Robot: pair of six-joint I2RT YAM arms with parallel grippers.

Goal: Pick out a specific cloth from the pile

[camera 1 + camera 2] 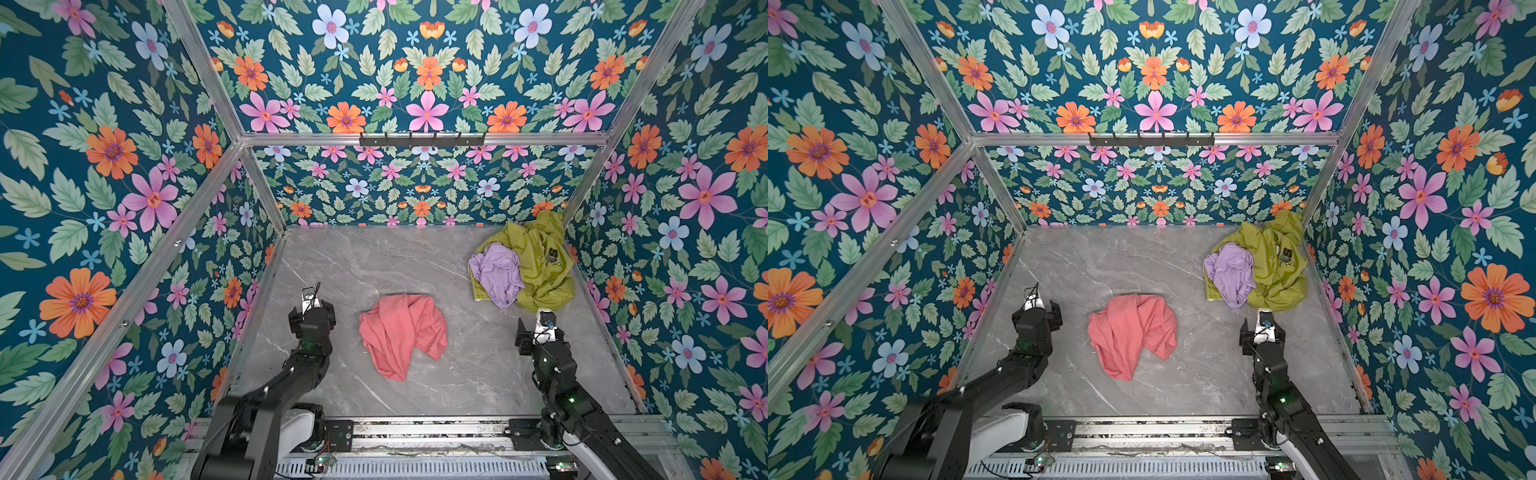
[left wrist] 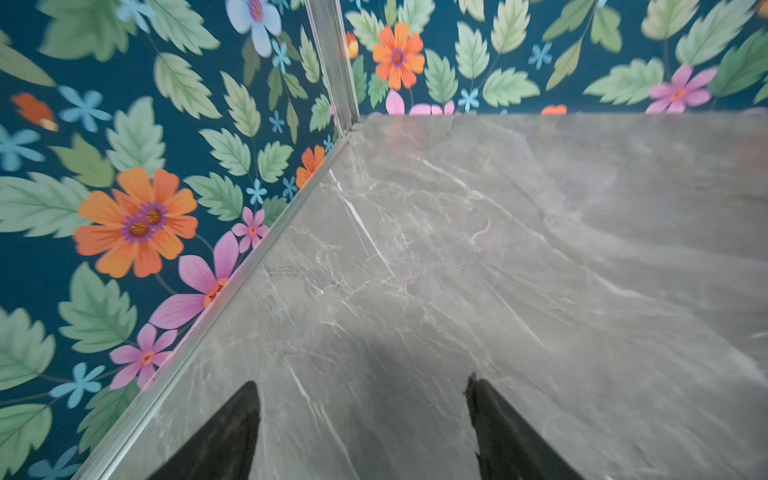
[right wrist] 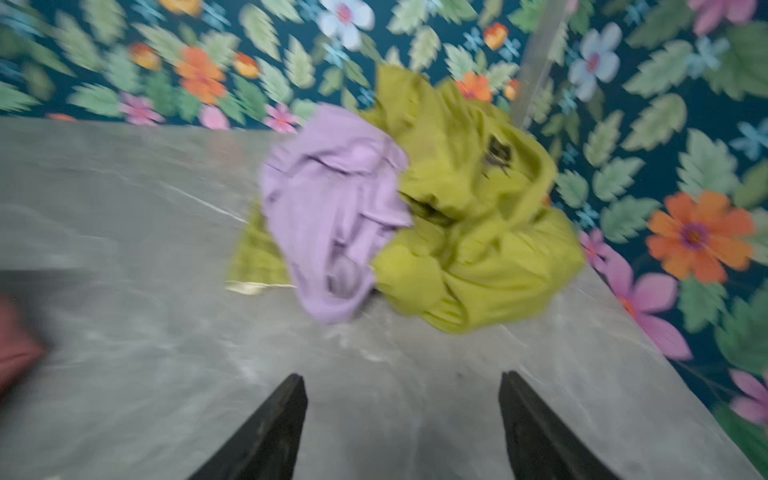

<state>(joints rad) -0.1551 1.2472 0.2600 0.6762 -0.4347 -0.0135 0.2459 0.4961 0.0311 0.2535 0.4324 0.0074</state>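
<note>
The crumpled salmon-pink fabric cloth (image 1: 401, 332) lies mid-frame, its long axis running top to bottom and tapering downward. The left gripper (image 2: 361, 428) and right gripper (image 3: 403, 428) flank it, jaws apart and empty.

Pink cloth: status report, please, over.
Left gripper open, empty. Right gripper open, empty. Pink cloth lies alone, apart from pile. Nothing blocks it.

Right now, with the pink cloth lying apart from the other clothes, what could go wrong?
1. The open, empty right hand faces the lilac cloth and the olive-green garment; moving forward, it might grab a wrong one.
2. The pink cloth lies crumpled between it and the open left hand; a low sideways sweep could drag it away.
</note>
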